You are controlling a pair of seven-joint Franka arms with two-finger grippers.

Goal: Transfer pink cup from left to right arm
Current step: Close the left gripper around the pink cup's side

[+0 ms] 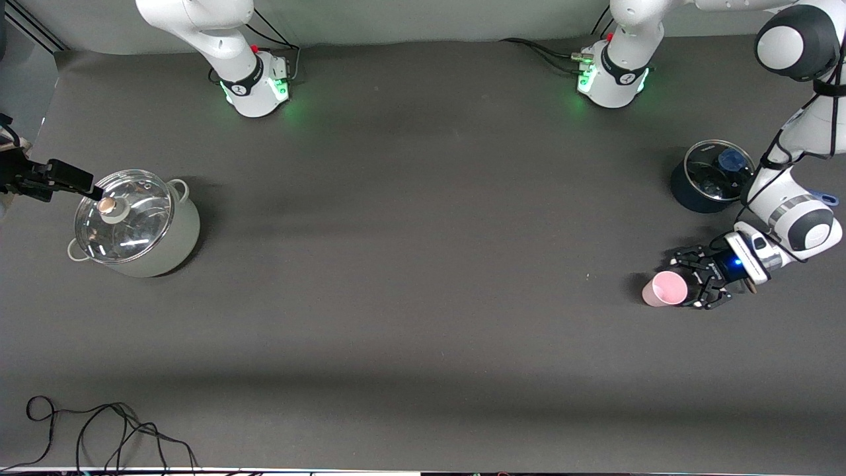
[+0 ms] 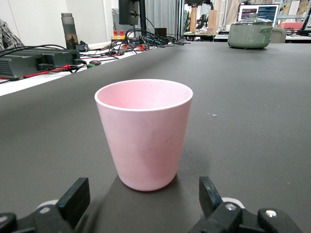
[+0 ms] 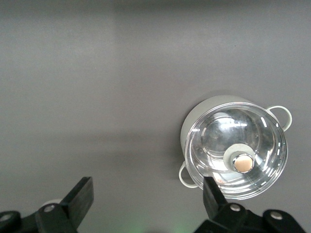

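The left hand (image 1: 695, 281) sits low at the left arm's end of the bench (image 1: 423, 297), fingers (image 2: 73, 201) spread wide on either side of the pink cup (image 1: 666, 289), not yet gripping it; the cup stands upright on the bench. The right hand (image 3: 148, 204) hangs open above the grey lidded pot (image 1: 135, 225) at the right arm's end.

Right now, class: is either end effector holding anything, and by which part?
Nothing is held. The left end effector is open around the upright pink cup, not touching it; the right end effector hangs open above the pot.
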